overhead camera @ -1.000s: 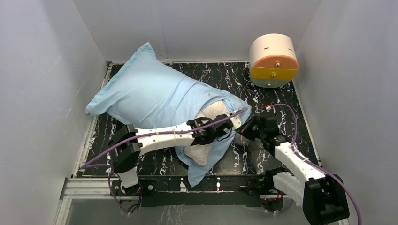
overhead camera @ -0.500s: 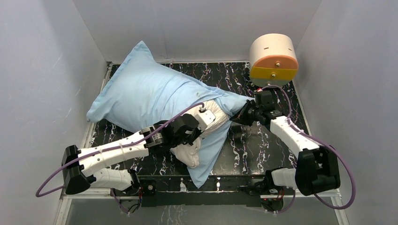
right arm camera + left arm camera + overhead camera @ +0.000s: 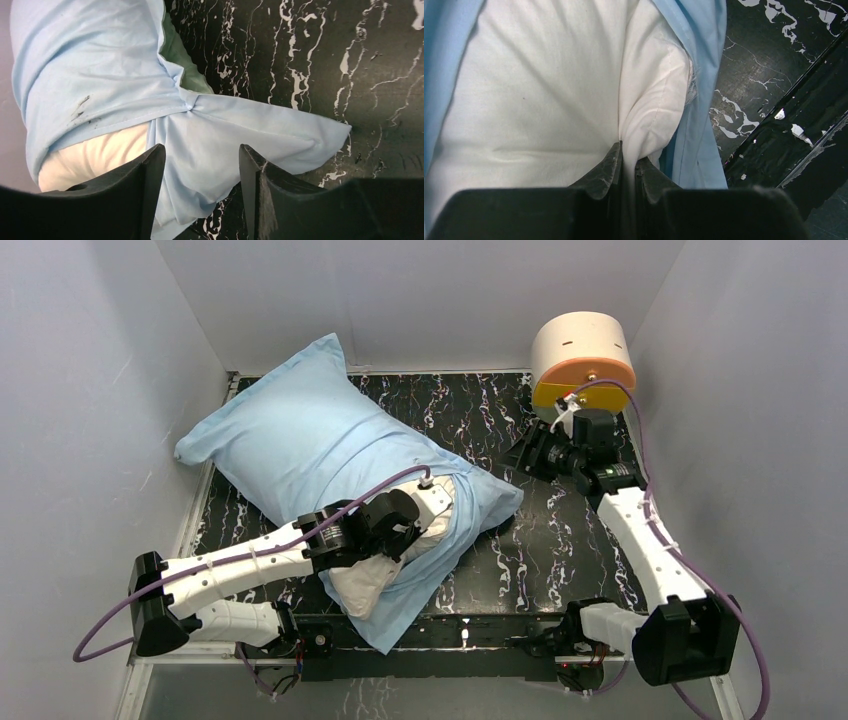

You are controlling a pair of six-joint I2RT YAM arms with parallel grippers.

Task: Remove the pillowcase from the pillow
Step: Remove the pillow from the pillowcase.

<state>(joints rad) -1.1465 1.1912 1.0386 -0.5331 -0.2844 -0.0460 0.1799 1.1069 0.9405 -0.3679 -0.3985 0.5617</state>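
Observation:
The light blue pillowcase (image 3: 290,440) lies across the left half of the table, still around most of the white pillow (image 3: 362,582). The pillow's near end sticks out of the case's open mouth. My left gripper (image 3: 396,540) is shut on a pinched fold of that pillow (image 3: 549,90), and blue case fabric (image 3: 696,145) hangs beside its fingers. My right gripper (image 3: 518,454) stands open above the table, just right of the case's loose corner (image 3: 280,130) and not touching it. A strip of mint-green lining (image 3: 186,62) shows at the case's mouth.
A round cream-and-orange drum (image 3: 583,365) stands at the back right, just behind my right wrist. The black marbled table (image 3: 560,540) is walled by grey panels on three sides. A metal rail (image 3: 470,632) runs along its near edge.
My right gripper has opened, let go of the pillowcase and drawn back toward the drum. The case corner now lies slack on the table. The left gripper has drawn the pillow toward the near left.

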